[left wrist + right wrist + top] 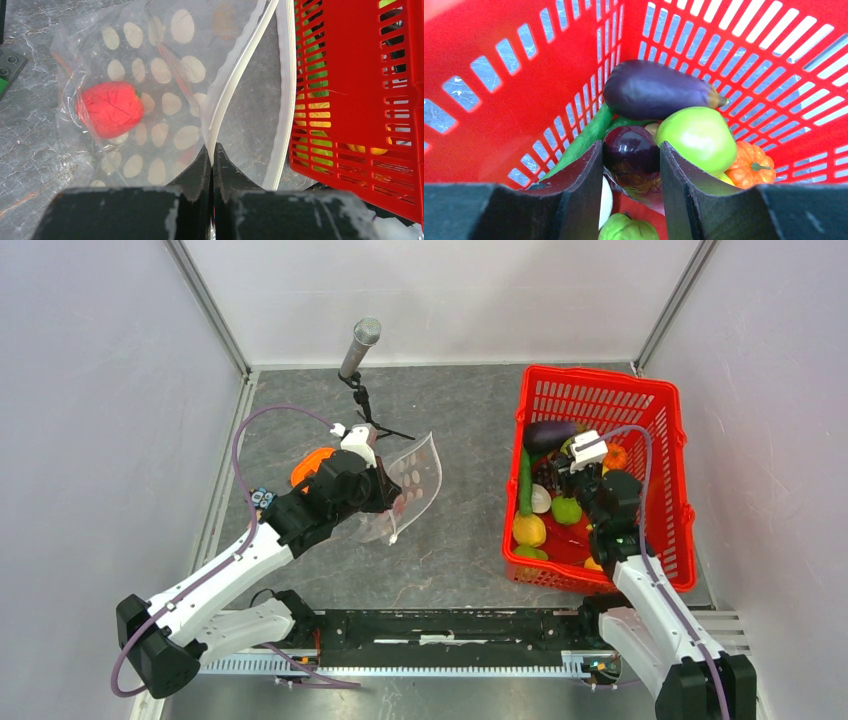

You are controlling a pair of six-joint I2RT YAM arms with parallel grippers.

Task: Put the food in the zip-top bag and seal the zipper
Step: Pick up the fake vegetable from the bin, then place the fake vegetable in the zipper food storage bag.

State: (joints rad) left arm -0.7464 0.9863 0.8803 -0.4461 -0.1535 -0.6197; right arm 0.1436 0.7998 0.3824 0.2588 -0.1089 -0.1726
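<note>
Food in hand: a dark purple round piece (631,152), sitting squarely between the fingers of the right claw (631,145) and appearing pinched on both flanks. Jaws standing partway in, clamping on that piece rather than meeting.

Lying just ahead of the fingertips, a purple eggplant (654,90). Pressing against the held piece just to their right, a green round fruit (699,137). Sitting further right and lower, a small orange pumpkin (751,170). Leaning to the left, along the wall of the red basket (499,75), a long green vegetable (584,137). Crowding the claw on three sides, all of it.

Being held up well apart from the right claw, across the table (470,540), the zip-top bag (165,70), lying straight ahead of the left claw (210,150). Jaws there pressing together, pinching the zipper (235,85) at one lip. Resting inside, ahead and to the left of that claw, one red piece (110,110). Mouth gaping only between the two white strips.

Risks, judging from here:
- Smooth round piece squirting out of a shallow pinch while lifting.
- Green fruit or eggplant riding up with it and tumbling over the basket rim.
- Fingers snagging the mesh wall.
- Bag mouth sagging narrow under a one-lip hold, leaving the piece knocking the zipper and dropping onto the table.
- Thin lip slipping from the left claw under that knock.
</note>
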